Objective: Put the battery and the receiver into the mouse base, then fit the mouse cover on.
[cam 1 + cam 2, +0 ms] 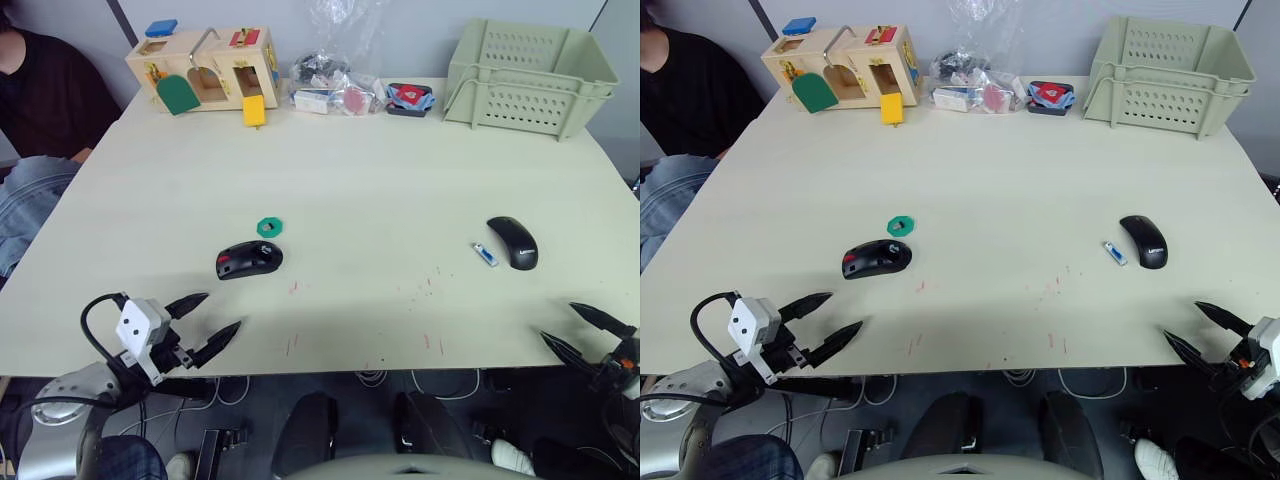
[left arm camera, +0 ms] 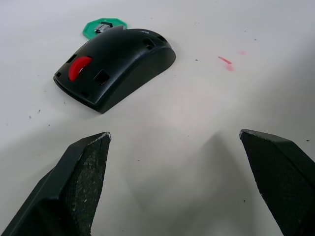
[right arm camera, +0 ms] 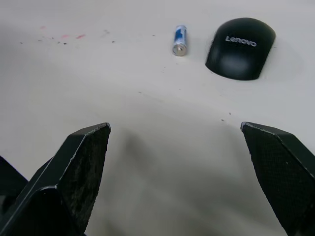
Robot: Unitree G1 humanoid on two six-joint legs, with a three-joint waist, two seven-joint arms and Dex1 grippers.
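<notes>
Fingers spread wide on both grippers, grasping nothing: left gripper (image 1: 205, 322) low at table's (image 1: 380, 170) near edge, just short of mouse base (image 1: 249, 260); right gripper (image 1: 585, 331) at near right edge. Mouse base on its belly, red wheel showing, green disc (image 1: 270, 227) just beyond. Battery (image 1: 485, 254) flat beside mouse cover (image 1: 513, 242), close but apart, ahead of right gripper.

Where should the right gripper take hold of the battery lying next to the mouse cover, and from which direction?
Probably from above, across the middle of the battery, fingers closing on its long round sides. It lies flat on the table, so nothing can get under it. The mouse cover sits close beside it but apart, so keep that finger in the gap. The right gripper is open, near the table's front edge.
</notes>
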